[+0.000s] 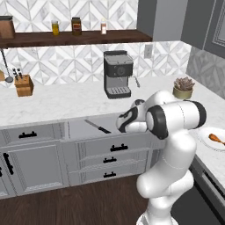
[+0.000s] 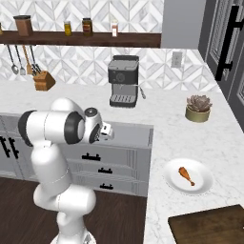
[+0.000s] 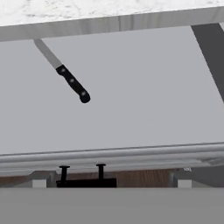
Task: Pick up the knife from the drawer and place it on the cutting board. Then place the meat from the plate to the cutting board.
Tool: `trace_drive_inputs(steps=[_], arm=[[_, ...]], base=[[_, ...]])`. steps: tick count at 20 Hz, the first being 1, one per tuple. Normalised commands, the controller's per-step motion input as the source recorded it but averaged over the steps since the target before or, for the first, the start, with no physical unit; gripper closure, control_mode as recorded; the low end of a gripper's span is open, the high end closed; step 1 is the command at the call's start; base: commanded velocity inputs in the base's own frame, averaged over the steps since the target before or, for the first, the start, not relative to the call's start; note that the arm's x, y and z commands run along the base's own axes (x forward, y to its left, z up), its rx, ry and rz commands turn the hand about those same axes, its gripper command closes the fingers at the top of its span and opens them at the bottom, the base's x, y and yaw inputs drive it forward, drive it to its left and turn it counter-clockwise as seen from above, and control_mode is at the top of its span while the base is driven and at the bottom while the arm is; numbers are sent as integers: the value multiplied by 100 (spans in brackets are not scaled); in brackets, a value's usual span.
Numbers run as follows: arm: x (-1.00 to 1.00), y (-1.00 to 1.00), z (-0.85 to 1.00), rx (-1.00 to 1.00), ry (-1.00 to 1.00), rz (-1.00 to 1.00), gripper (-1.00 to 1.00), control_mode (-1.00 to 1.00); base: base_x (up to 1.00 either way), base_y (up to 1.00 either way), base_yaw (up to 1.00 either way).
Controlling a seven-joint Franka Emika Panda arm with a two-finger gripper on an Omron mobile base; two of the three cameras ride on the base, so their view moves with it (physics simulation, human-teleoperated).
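Note:
The drawer (image 1: 79,128) is pulled open below the counter. The knife (image 1: 97,126) lies flat inside it, silver blade toward the back and black handle toward the front. In the hand view the knife (image 3: 65,74) lies at the upper left of the drawer's pale floor (image 3: 144,87). My gripper (image 1: 123,126) hovers over the drawer's right part, to the right of the knife, open and holding nothing. The white plate (image 2: 200,183) sits on the right counter with the meat (image 2: 186,176) on it. The dark cutting board (image 2: 209,226) lies just in front of the plate.
A coffee machine (image 1: 117,74) stands at the back of the counter, a knife block (image 1: 23,85) at the far left, and a potted plant (image 1: 183,88) at the right. Two shut drawers (image 1: 110,167) sit below the open one. Jars line the shelf (image 1: 74,38).

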Motion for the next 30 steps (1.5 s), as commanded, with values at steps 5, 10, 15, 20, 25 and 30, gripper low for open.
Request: trace_drive_inputs(steps=[5,10,15,20,25,30], arm=[[28,0,-24,0,0,0,-100,-100],[21,0,-38,-2,0,0,-100,-100],[18,0,-37,-2,0,0,-100,-100],[2,0,-34,-1,0,0,-100,-100],[-18,0,-38,0,0,0,-100,-100],[-69,3,-60,0,0,0,-100,-100]], base=[[0,0,0],[0,0,0],[0,0,0],[0,0,0],[0,0,0],[0,0,0]])
